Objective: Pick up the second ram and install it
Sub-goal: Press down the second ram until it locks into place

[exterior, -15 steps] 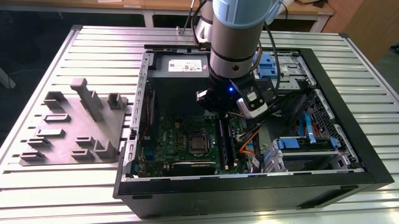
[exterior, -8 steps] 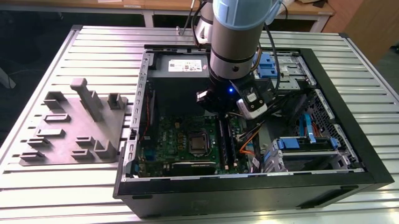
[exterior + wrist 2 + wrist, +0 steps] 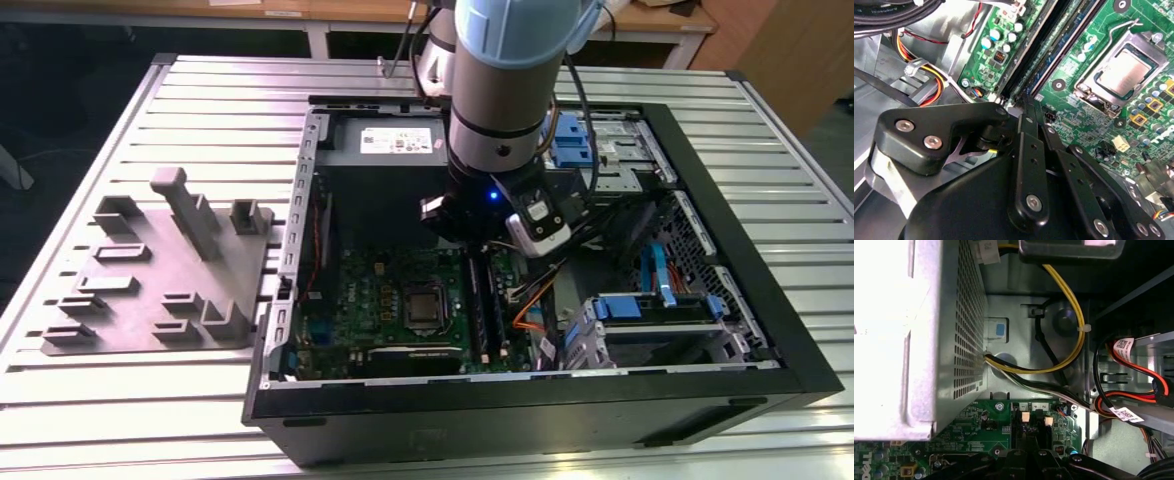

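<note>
One hand (image 3: 1021, 102) hangs inside the computer case (image 3: 787, 340), over the motherboard (image 3: 387, 290).

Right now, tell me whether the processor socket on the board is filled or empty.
Filled. In the second wrist view a silver chip sits in the socket, under its metal frame, on the green board.

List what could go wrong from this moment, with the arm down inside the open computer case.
1. The black gripper sits right at the end of the long black memory slots on the green circuit board; a slight misalignment might press on the slot latch or the board.
2. Orange and yellow cables run beside the wrist and might snag.
</note>
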Controlling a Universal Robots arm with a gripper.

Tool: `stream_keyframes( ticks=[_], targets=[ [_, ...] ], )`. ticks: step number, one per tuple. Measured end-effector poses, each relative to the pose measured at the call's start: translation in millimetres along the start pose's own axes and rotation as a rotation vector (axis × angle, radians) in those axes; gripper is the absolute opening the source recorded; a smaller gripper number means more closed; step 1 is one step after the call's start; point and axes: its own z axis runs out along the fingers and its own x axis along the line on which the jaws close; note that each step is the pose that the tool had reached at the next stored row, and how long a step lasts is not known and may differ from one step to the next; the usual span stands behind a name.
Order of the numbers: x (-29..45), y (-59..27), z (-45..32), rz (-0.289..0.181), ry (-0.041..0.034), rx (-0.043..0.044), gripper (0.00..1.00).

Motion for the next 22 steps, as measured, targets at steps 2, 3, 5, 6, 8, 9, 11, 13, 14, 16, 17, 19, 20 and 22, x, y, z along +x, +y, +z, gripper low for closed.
stream_keyframes(
  ticks=[2,3,5,6,8,9,11,13,14,16,17,19,20,22],
  targets=[
    [0.0,0.0,0.7,0.000,0.0000,-0.0001,0.10],
    [0.1,-0.1,1.6,0.000,0.0001,0.0001,0.10],
    [0.1,-0.2,1.9,0.000,0.0002,0.0005,0.10],
    [0.1,-0.2,2.0,0.000,0.0002,0.0005,0.10],
    [0.1,-0.2,2.2,0.000,0.0001,0.0002,0.10],
    [0.1,-0.2,2.3,0.000,0.0000,0.0001,0.10],
    [0.1,-0.2,2.3,0.000,0.0000,0.0001,0.10],
    [0.1,-0.1,1.7,0.000,-0.0001,-0.0001,0.10],
    [0.0,0.1,0.6,0.000,-0.0006,-0.0013,0.10],
    [-0.2,0.4,-4.0,0.000,-0.0003,-0.0008,0.10],
    [-0.3,0.5,-6.9,0.000,0.0000,0.0000,0.10],
    [-0.6,0.9,-12.0,0.000,-0.0001,-0.0002,0.10],
    [-0.7,1.0,-14.8,0.000,0.0000,0.0000,0.10],
    [-0.8,1.3,-17.8,0.000,-0.0001,-0.0001,0.10]
  ],
)
